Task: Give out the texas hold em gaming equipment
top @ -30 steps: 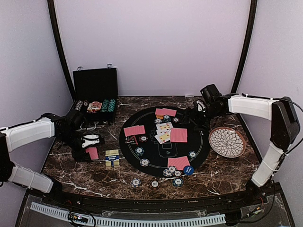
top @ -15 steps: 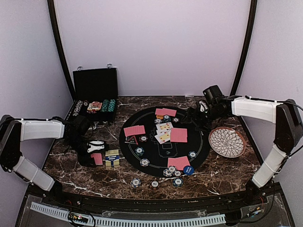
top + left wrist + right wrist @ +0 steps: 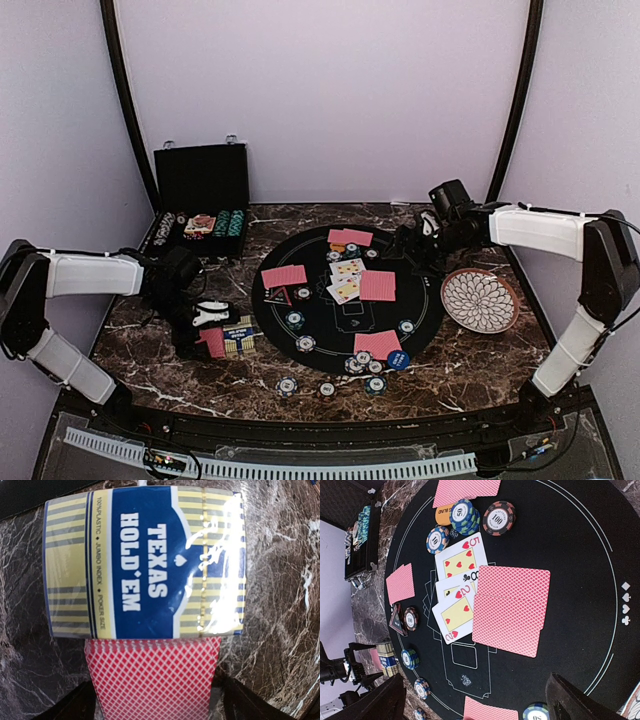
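A stack of red-backed cards (image 3: pixel 152 680) lies on the marble, butted against a blue-and-yellow Texas Hold'em box (image 3: pixel 142 562). My left gripper (image 3: pixel 157 702) is open, one finger on each side of the stack, with a thin gap on the right. From above, that gripper (image 3: pixel 205 328) is left of the round black mat (image 3: pixel 340 322), beside the stack (image 3: pixel 213 342) and box (image 3: pixel 239 334). On the mat lie red-backed cards (image 3: pixel 378 286), face-up cards (image 3: pixel 457 585), poker chips (image 3: pixel 498 517), an orange button (image 3: pixel 442 516) and a blue button (image 3: pixel 398 360). My right gripper (image 3: pixel 477 705) hovers open over the mat, holding nothing.
A black hard case (image 3: pixel 203 190) stands open at the back left with chips and cards in it. The petal-pattern plate (image 3: pixel 480 300) sits right of the mat. Three chips (image 3: pixel 327 389) lie on the marble in front of the mat.
The left gripper carried the red-backed stack rightward up to the box, then its jaws opened. The right arm has barely moved.
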Available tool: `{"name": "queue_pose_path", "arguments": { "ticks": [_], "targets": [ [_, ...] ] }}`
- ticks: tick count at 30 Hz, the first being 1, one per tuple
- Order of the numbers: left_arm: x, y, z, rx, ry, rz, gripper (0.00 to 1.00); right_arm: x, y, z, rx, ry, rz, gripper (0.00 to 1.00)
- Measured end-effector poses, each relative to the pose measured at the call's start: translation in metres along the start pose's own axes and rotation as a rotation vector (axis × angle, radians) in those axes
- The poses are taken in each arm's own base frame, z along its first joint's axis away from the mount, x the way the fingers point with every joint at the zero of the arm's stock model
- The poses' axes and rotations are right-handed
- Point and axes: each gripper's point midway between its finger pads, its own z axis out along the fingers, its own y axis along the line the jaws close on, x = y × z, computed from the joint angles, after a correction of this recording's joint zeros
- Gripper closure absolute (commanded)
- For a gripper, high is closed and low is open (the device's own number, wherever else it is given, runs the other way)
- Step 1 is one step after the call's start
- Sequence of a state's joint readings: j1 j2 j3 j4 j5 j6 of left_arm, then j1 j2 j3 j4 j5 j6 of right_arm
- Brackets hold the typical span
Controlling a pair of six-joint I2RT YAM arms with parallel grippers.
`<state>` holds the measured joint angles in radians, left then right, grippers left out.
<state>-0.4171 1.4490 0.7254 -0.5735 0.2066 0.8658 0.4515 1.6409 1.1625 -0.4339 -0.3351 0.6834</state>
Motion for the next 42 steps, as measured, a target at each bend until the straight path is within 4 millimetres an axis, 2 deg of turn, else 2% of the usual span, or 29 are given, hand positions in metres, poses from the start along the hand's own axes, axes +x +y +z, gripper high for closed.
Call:
{"name": "queue_pose_path", "arguments": {
  "ticks": [7,13,16,23,27,29,31,36,39,42],
  "targets": [
    [-0.001,0.002,-0.002,-0.013,-0.002,-0.003,0.07,-0.001,0.001,-0.002,-0.003,-0.005,0.000,0.01],
    [-0.005,0.005,-0.007,-0.019,-0.010,-0.017,0.02,-0.002,0.002,-0.003,-0.002,-0.013,-0.002,0.02],
    [-0.017,0.015,-0.020,-0.040,-0.029,-0.031,0.01,-0.004,0.000,-0.004,0.009,-0.022,-0.003,0.02],
    [-0.061,0.051,-0.070,-0.155,-0.135,-0.072,0.01,-0.013,0.001,-0.017,0.032,-0.085,-0.041,0.01],
    [-0.068,0.065,-0.089,-0.211,-0.172,-0.119,0.01,-0.027,-0.001,-0.034,0.082,-0.174,-0.079,0.01],
    [-0.065,0.075,-0.096,-0.246,-0.178,-0.165,0.01,-0.038,-0.009,-0.045,0.135,-0.240,-0.090,0.01],
    [-0.059,0.094,-0.104,-0.306,-0.195,-0.230,0.01,-0.047,-0.021,-0.057,0.186,-0.300,-0.088,0.01],
    [-0.040,0.148,-0.132,-0.491,-0.288,-0.405,0.01,-0.066,-0.074,-0.095,0.368,-0.489,-0.051,0.01],
    [-0.025,0.171,-0.145,-0.603,-0.357,-0.490,0.01,-0.063,-0.101,-0.110,0.471,-0.595,-0.085,0.01],
    [-0.013,0.181,-0.140,-0.668,-0.400,-0.546,0.01,-0.055,-0.129,-0.115,0.585,-0.640,-0.098,0.01]
  ]
}}
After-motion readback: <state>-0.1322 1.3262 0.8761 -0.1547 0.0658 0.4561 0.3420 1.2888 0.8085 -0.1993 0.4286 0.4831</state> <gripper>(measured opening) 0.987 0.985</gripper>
